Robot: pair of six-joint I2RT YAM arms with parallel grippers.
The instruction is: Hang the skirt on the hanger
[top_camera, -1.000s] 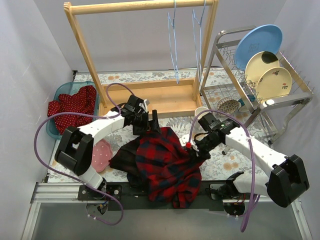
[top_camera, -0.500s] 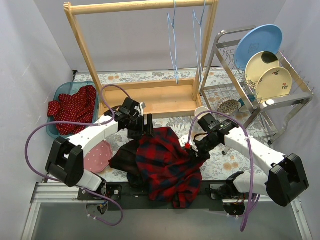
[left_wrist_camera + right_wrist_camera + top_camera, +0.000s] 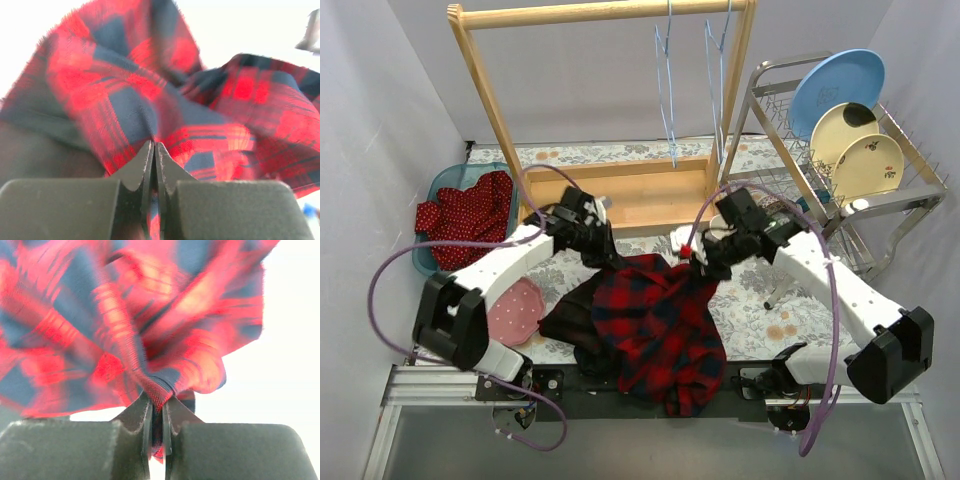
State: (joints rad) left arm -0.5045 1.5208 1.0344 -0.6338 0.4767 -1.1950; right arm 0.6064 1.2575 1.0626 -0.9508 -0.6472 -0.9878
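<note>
Since a second ago I have drawn both arms up and toward the far edge, the right gripper (image 3: 698,258) furthest. The skirt (image 3: 655,320) now has its upper hem stretched between my two hands. The rest trails down to the middle of the near edge and spills over it.

Both hands are pinched fully closed on plaid. The left gripper (image 3: 603,252) has a thin fold of cloth, the right a thicker bunched one.

I judge the cloth light, soft and limp. It will sag wherever I am not holding it, so the hem corners are the places to grip, kept well apart and taut.

The wrist views alone show the jaws meeting with fabric caught between them, which the top view cannot settle. Only the top view shows the two hangers, hanging above the far edge, right of middle and well apart from the skirt. It also shows dark cloth under the plaid on the left. I cannot tell whether that is lining or another garment.
</note>
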